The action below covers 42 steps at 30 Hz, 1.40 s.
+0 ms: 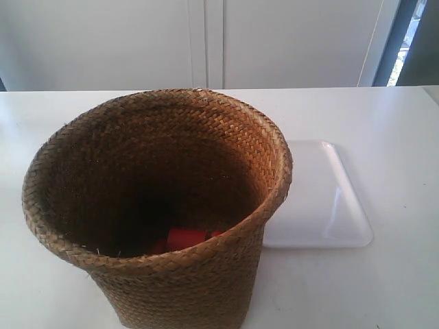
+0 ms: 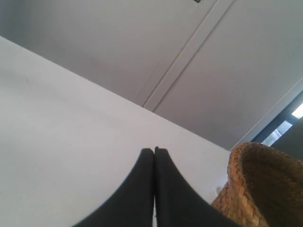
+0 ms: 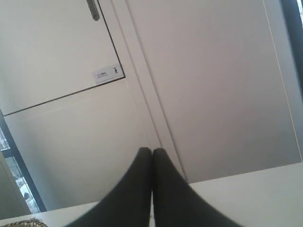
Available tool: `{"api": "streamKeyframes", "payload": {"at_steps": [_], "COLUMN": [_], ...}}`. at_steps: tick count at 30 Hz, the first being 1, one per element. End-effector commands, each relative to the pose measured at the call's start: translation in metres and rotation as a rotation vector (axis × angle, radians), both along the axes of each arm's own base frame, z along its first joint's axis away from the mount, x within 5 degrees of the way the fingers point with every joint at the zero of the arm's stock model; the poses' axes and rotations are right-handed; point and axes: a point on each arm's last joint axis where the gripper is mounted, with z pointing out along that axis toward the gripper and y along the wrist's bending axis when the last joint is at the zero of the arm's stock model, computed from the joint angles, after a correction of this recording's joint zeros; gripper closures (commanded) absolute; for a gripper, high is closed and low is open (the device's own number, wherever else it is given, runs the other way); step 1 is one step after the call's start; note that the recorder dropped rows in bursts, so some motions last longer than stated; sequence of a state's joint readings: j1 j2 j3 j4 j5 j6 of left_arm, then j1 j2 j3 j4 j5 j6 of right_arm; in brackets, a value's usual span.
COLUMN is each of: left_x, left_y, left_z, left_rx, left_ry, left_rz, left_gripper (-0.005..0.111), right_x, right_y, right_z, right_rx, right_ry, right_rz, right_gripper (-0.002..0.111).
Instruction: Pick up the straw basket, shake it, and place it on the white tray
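Observation:
The straw basket (image 1: 158, 205) stands upright on the white table, large and brown, with a flared braided rim. Something red (image 1: 184, 238) lies at its bottom. Just beside it, toward the exterior view's right, lies the white tray (image 1: 322, 199), flat and with nothing on it. Neither arm shows in the exterior view. In the left wrist view my left gripper (image 2: 154, 150) is shut, empty, over bare table, with the basket's rim (image 2: 258, 184) off to one side and apart from it. My right gripper (image 3: 152, 150) is shut and empty too; a sliver of basket rim (image 3: 23, 222) shows at that frame's edge.
The white table (image 1: 384, 116) stretches behind and beside the basket. White cabinet doors (image 1: 206, 41) back the table. A dark window frame (image 1: 405, 41) stands at the exterior view's far right.

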State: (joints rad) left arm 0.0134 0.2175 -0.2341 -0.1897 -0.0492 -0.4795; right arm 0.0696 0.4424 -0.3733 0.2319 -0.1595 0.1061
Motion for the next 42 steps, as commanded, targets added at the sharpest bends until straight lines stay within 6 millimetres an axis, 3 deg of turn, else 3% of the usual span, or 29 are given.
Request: {"api": "streamKeyframes", "payload": {"at_steps": [1, 8, 13, 22, 25, 31, 35, 42], "left_x": [0.021, 0.062, 0.083, 0.084, 0.094, 0.132, 0.149, 0.159], "left_y": [-0.001, -0.002, -0.002, 0.000, -0.001, -0.006, -0.010, -0.022], "left_z": [0.015, 0.055, 0.093, 0.100, 0.105, 0.102, 0.120, 0.142], "left_rx": [0.017, 0.043, 0.134, 0.152, 0.177, 0.289, 0.374, 0.397], "left_ry": [0.127, 0.237, 0.178, 0.136, 0.151, 0.462, 0.582, 0.669], "left_rz": [-0.017, -0.045, -0.052, -0.040, -0.046, -0.184, -0.298, -0.499], "left_gripper": [0.107, 0.107, 0.107, 0.107, 0.107, 0.107, 0.107, 0.107], "right_x": [0.022, 0.064, 0.079, 0.081, 0.099, 0.144, 0.167, 0.173], "right_y": [0.005, 0.014, 0.016, 0.016, 0.019, 0.027, 0.033, 0.043], "right_z": [0.015, 0.030, 0.056, 0.055, 0.055, 0.060, 0.063, 0.067], "right_rx": [-0.023, -0.115, -0.153, -0.141, -0.151, -0.227, -0.264, -0.241], "right_ry": [0.128, 0.401, 0.391, 0.413, 0.488, 0.740, 0.892, 1.087], "right_rz": [0.032, 0.100, 0.112, 0.117, 0.135, 0.231, 0.300, 0.453], "right_gripper": [0.108, 0.108, 0.108, 0.108, 0.108, 0.108, 0.099, 0.063]}}
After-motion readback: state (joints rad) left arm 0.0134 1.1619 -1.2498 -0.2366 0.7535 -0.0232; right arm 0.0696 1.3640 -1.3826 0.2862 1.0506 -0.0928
